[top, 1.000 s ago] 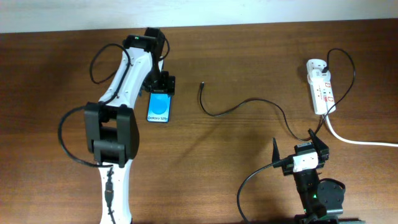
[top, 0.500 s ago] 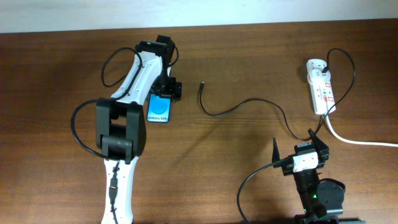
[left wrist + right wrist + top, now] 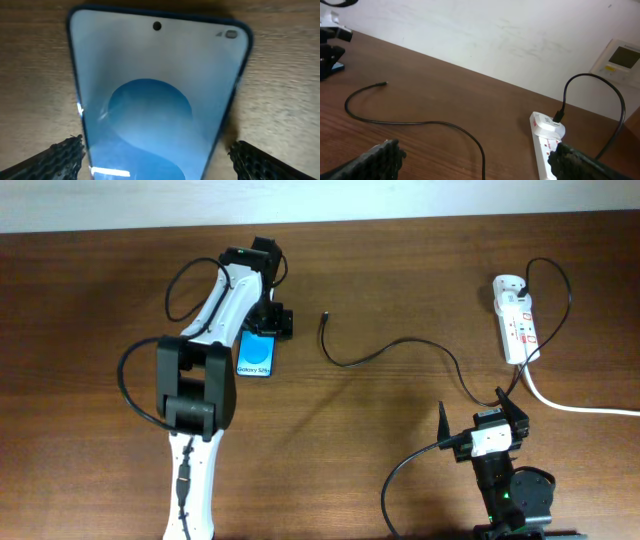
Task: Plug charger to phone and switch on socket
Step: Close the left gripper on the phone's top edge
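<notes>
A dark wooden worktop (image 3: pixel 120 290) is seen from above, with two robot arms reaching in from the near edge. The phone (image 3: pixel 256 356) lies flat and face up at centre left, its blue screen lit. The left pincer (image 3: pixel 265 327) hangs over the phone's far end with its jaws open, one finger (image 3: pixel 60 157) on each side of the phone's long edges, gripping nothing. The right pincer (image 3: pixel 477 413) is held raised at the near right, spread wide and empty, well apart from everything. The charger (image 3: pixel 372 357), a thin black cable, snakes loosely across the middle of the worktop. Its small plug tip (image 3: pixel 324 317) lies free just to the right of the phone, not touching it. The cable's other end is plugged into the white socket strip (image 3: pixel 516 320) at the far right, beside a thicker white cord (image 3: pixel 570 405). The phone looks light, rigid and glass-smooth, so it is likely slippery and best steadied by its long side edges rather than its screen. Its charging port is not visible. The cable looks limp and nearly weightless, so it would best be pinched just behind the plug tip to stop the tip drooping. The socket strip looks light enough to slide when its switch is pressed.
</notes>
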Robot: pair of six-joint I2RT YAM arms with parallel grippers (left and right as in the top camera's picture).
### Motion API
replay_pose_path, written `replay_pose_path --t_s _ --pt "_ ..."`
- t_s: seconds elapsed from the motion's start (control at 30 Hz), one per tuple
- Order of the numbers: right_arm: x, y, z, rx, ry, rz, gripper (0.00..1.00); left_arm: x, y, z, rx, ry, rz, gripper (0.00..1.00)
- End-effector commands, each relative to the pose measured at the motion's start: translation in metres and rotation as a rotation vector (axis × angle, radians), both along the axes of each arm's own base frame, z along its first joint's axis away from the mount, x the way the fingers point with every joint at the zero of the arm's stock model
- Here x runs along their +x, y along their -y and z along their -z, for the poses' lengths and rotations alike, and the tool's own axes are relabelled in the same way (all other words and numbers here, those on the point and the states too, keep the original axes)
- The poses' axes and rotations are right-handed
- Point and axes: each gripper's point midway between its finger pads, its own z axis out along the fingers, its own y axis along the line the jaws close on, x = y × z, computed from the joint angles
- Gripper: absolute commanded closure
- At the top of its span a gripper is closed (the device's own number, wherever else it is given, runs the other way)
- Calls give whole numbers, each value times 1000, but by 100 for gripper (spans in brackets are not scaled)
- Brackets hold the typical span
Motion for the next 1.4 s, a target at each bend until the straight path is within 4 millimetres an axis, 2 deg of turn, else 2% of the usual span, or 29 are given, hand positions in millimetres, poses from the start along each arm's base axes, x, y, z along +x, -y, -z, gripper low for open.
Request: replay_pose_path --t_s 0.0,0.17,0.3,0.87,1.1,1.23,1.37 --pt "0 -1 2 4 -1 -4 1 1 -7 12 21 -22 -5 1" --pt "0 -1 2 4 -1 -4 2 1 -13 13 12 -29 23 1" --pt "0 -1 2 4 -1 -4 2 3 -2 14 -56 -29 37 1" --pt "0 -1 2 4 -1 -4 2 7 5 17 -95 -19 36 0" --pt "0 -1 2 4 -1 -4 2 9 6 18 -98 -8 29 16" --pt "0 -1 2 4 -1 -4 2 9 6 18 -98 -8 28 17" --pt "0 -1 2 4 -1 -4 2 7 15 17 -149 -18 22 24"
